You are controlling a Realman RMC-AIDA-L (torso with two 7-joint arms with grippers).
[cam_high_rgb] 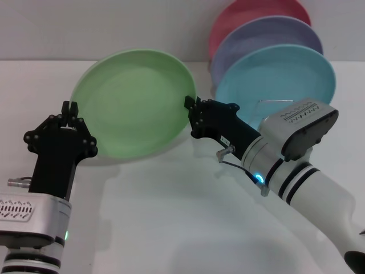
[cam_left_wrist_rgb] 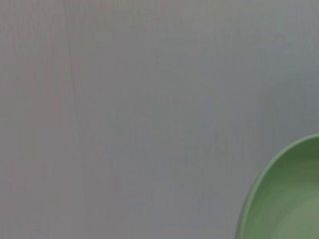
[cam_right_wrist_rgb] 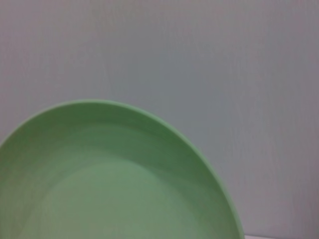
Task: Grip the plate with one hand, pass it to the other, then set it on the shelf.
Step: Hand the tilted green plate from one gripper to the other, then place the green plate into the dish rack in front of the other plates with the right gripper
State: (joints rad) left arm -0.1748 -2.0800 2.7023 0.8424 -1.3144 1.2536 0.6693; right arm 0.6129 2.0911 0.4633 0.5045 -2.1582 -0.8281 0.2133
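Head view: the plate [cam_high_rgb: 134,103] hangs tilted above the white worktop [cam_high_rgb: 171,217], left of centre, its hollow face toward the camera. The right gripper [cam_high_rgb: 190,114] pinches its right rim, jaws closed narrow on the edge, and shares the weight with the left. The left gripper [cam_high_rgb: 69,108] holds the plate's left rim, fingers drawn close together on the edge. The left wrist view shows only an arc of green rim [cam_left_wrist_rgb: 279,194] against the grey wall, and the right wrist view looks across the plate's bowl [cam_right_wrist_rgb: 109,184].

The plate looks like matte plastic: probably light, stiff, not easily broken, but smooth enough to swivel in a one-point pinch. The shallow rim is the only place to take hold, so the receiving gripper should bite squarely across it, opposite the other grip, before the first lets go.

To the far right, three other plates stand on edge, turquoise [cam_high_rgb: 274,80] nearest, lavender [cam_high_rgb: 268,37] behind it and pink [cam_high_rgb: 251,14] farthest. A wire of the shelf [cam_high_rgb: 274,101] shows faintly before them.
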